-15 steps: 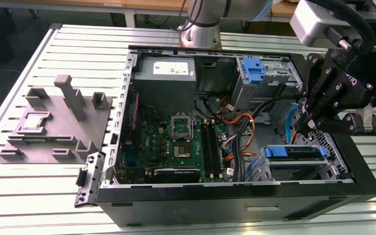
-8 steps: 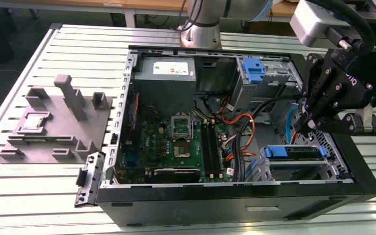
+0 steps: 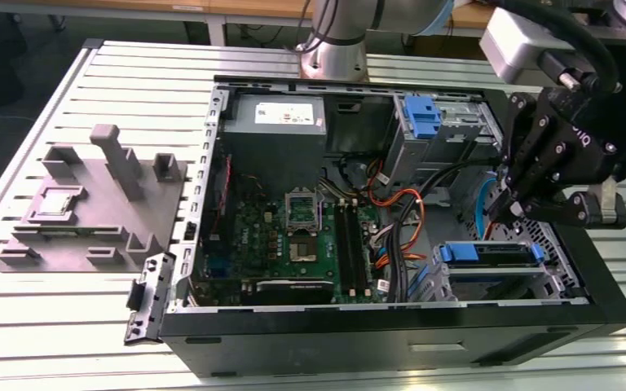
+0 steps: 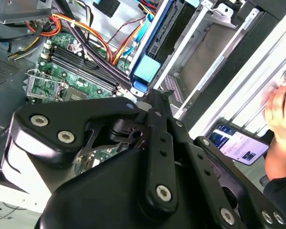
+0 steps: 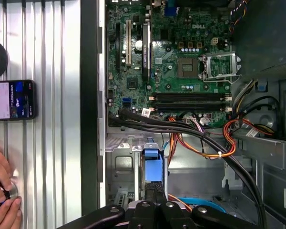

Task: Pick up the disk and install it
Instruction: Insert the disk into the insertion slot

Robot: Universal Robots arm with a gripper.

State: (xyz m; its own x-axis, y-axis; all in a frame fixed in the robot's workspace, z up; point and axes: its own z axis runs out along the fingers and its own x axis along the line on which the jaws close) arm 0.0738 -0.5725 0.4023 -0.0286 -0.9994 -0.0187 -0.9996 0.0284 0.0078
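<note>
Black linked gripper (image 4: 157, 98) (silver screws (image 4: 163, 192)), grey arm (image 3: 335, 37)

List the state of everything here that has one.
computer case, on its side, side panel off.
disk, sitting inside the case, just below the gripper.
gripper, poised over the disk.
phone, lying flat, screen lit.

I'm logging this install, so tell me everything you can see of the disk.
The flat silver-grey metal disk with a blue plastic frame sits inside the open black computer case, in its nearer corner on the exterior view's right. It seems to stand on edge: blue-framed edge up, grey face below, lower part hidden. The black gripper hangs just above one end; whether they touch cannot be told.
</note>
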